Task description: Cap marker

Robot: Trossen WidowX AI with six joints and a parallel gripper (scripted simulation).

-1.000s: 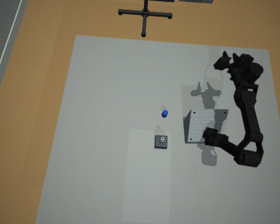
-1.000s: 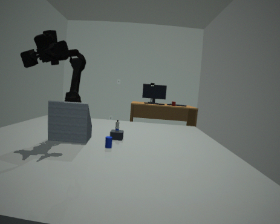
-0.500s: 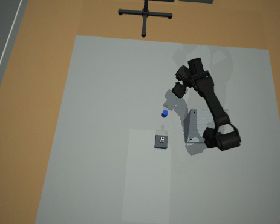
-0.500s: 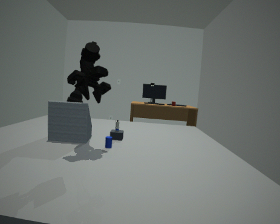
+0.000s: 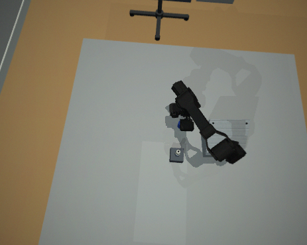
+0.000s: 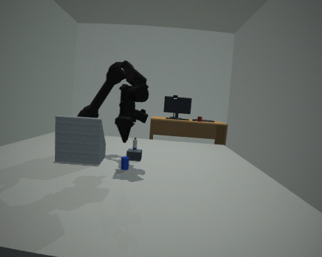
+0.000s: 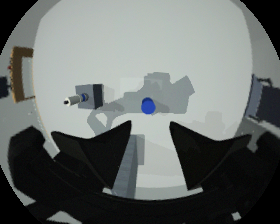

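Observation:
The blue cap (image 5: pixel 179 124) (image 6: pixel 124 163) (image 7: pixel 148 106) stands upright and loose on the table, partly hidden by the arm in the top view. The white marker (image 5: pixel 178 153) (image 6: pixel 135 144) (image 7: pixel 75 100) stands upright, without a cap, in the dark holder block (image 5: pixel 176 161) (image 6: pixel 134 156) (image 7: pixel 97 96). My gripper (image 6: pixel 124 141) (image 7: pixel 151 124) is open and empty, pointing down above the table. In the wrist view the cap shows just beyond the gap between the fingertips, well below them, and the holder is to the left. The fingertips are hidden in the top view.
A grey ribbed block (image 5: pixel 230 127) (image 6: pixel 79 139) (image 7: pixel 127 175) stands beside the cap and holder, partly under the arm. A wooden desk (image 6: pixel 184 130) with a monitor (image 6: pixel 177 105) is in the background, beyond the table.

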